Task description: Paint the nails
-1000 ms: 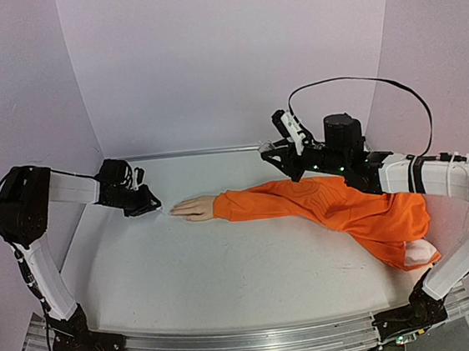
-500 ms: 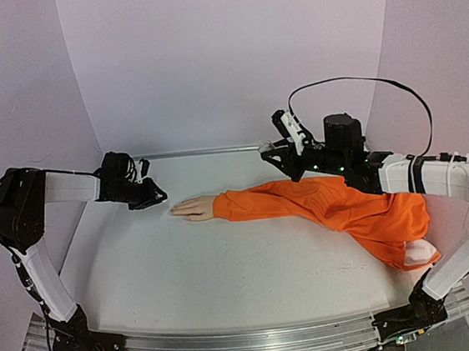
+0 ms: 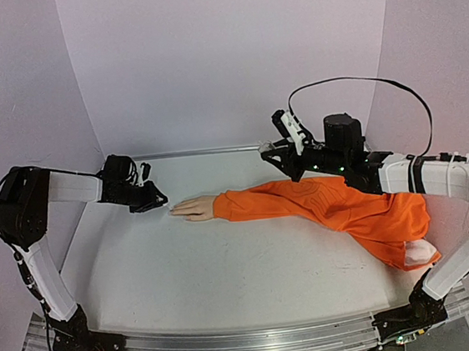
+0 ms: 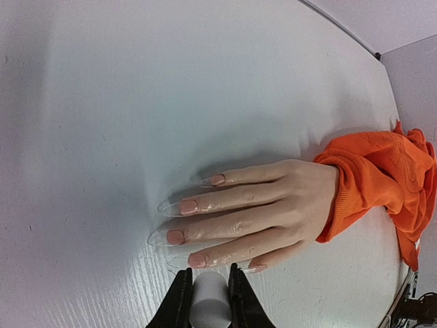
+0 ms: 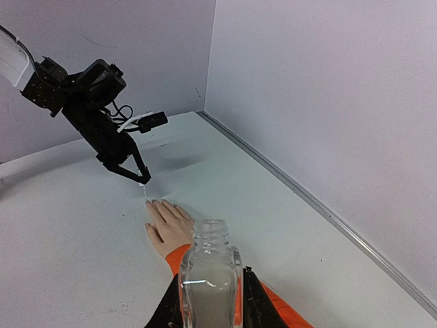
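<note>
Left wrist view: the left claw [image 4: 209,275] pinches a short white handle [image 4: 209,304], taken here to be the polish brush; its bristles cannot be made out. Just ahead, the mannequin hand [image 4: 273,205] lies palm down on the counter [image 4: 102,102], fingers slightly fanned and pointing away from the orange sleeve [image 4: 372,174]. The nails [image 4: 188,206] sit at the fingertips, pinkish with long clear tips. The handle is nearest the lowermost fingers of this view and does not touch them.

Right wrist view: the right claw [image 5: 209,311] is clamped round an uncapped clear bottle [image 5: 209,273], upright above the sleeve and well apart from the fingertips.

Top external view: the hand lies between the two arms, with the left claw just beside its fingertips.

Step in hand, as judged: bringing the brush onto a nail. Lower gently until only the bristles meet the nail, then draw along the finger from nail base to tip, one nail at a time. The nails are narrow, so a sideways slip would mark skin or counter. Nothing visibly pins the hand – firm pressure may push it away. Hold the open bottle level throughout
</note>
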Motion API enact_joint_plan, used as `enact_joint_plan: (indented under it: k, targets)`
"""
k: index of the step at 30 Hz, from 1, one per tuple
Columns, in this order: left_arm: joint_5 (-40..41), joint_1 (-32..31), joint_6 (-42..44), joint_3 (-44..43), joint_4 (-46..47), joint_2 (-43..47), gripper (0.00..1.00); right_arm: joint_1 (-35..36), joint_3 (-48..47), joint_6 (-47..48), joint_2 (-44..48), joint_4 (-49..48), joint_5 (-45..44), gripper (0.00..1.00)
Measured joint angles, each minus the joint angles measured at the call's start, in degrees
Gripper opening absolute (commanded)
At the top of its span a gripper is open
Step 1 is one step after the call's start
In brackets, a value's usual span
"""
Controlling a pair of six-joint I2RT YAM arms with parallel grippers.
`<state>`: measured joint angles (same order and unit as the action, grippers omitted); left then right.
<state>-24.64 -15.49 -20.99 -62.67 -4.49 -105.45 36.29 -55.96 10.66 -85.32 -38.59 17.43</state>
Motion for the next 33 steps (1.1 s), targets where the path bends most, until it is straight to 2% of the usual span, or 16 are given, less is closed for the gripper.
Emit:
enact_joint_plan:
  k: [33]
  targets:
    - [0.87,0.02,0.04,-1.14,0.0,-2.75,0.0,0.0,0.0,0.0,-0.02,0.0,0.0,0.0]
